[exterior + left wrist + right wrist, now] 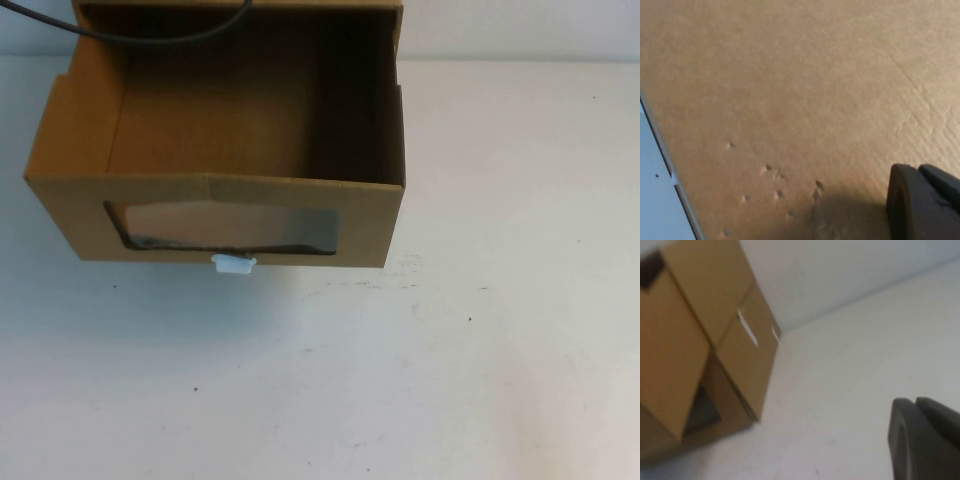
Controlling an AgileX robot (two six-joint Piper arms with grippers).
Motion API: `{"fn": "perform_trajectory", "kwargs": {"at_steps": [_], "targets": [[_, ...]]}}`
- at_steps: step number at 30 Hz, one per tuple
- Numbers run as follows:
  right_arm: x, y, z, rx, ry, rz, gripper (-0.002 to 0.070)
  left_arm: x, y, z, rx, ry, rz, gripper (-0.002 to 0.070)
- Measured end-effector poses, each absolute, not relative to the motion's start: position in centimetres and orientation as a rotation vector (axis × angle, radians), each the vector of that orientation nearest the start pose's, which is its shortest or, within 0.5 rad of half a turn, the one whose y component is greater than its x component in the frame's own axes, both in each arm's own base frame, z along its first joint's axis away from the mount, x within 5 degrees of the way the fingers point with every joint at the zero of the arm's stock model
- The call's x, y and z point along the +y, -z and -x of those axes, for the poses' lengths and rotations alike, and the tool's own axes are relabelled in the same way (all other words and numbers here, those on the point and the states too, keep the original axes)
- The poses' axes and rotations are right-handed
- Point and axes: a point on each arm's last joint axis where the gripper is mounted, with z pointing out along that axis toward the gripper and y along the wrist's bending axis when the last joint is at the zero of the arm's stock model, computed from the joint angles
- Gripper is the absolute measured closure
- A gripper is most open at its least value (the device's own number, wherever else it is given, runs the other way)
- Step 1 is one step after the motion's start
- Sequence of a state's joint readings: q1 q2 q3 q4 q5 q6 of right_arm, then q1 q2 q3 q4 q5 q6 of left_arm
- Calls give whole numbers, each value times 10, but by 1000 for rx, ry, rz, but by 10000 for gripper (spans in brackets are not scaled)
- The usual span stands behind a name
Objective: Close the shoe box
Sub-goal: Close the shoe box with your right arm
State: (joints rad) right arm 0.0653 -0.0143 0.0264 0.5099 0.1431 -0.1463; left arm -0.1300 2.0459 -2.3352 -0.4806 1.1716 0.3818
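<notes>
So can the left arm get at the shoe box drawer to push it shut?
Probably yes: the left gripper sits close against the shoe box cardboard, nothing between. The right gripper hangs over bare table, off to the box's side.

Brown shoe box (235, 215) sits pulled open, window facing the robot.
</notes>
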Motion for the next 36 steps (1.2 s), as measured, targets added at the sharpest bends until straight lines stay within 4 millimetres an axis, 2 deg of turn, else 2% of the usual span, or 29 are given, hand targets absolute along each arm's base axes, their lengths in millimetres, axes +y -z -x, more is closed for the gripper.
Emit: {"fn": "perform_trajectory", "kwargs": {"at_steps": [4, 7, 11, 16, 20, 27, 31, 36], "targets": [[4, -205, -56, 1472, -490, -360, 687, -97, -413, -440, 2207, 483, -573, 677], [5, -205, -56, 1476, -544, -398, 687, -97, -413, -440, 2207, 483, -573, 677], [20, -223, -52, 1631, -659, -297, 687, -97, -413, -440, 2206, 486, -573, 677], [39, -251, -62, 2027, -724, -127, 687, -97, -413, -440, 2206, 486, -573, 677], [47, -275, -90, 2272, -698, 50, 687, -97, -413, -440, 2206, 486, -573, 677], [59, -324, -154, 2368, -694, 265, 687, -97, -413, -440, 2206, 486, -573, 677], [91, -354, -179, 2331, -721, 449, 687, -97, -413, -440, 2206, 486, -573, 677], [151, -372, -181, 2286, -657, 682, 687, -97, -413, -440, 2206, 486, -573, 677]]}}
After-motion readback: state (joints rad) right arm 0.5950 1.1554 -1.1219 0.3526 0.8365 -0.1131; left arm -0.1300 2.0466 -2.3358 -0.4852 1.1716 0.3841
